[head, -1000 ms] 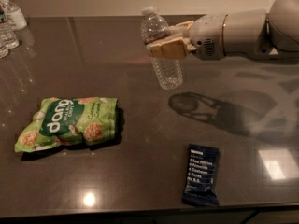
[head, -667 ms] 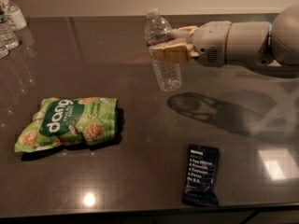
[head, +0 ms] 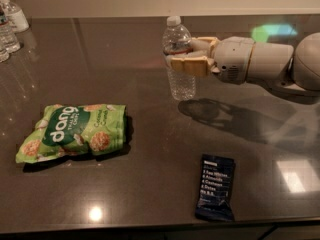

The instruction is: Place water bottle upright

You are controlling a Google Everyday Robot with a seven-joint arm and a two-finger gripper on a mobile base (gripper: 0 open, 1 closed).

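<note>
Downward over table (head: 100, 69), jaws upper centre

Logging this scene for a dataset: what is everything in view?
small clear ribbed plastic water bottle: one, white cap, upright in the tool, far middle
green snack bag: one, lying flat, near left
dark blue bar wrapper: one, near front edge, right of centre
clear pump bottle: one, white top, far-left corner
other clear bottles: at least two, left edge
dark glossy table: one, fills the view
tool: one, tan, shut around the water bottle
white arm: one, reaching from the right
</note>
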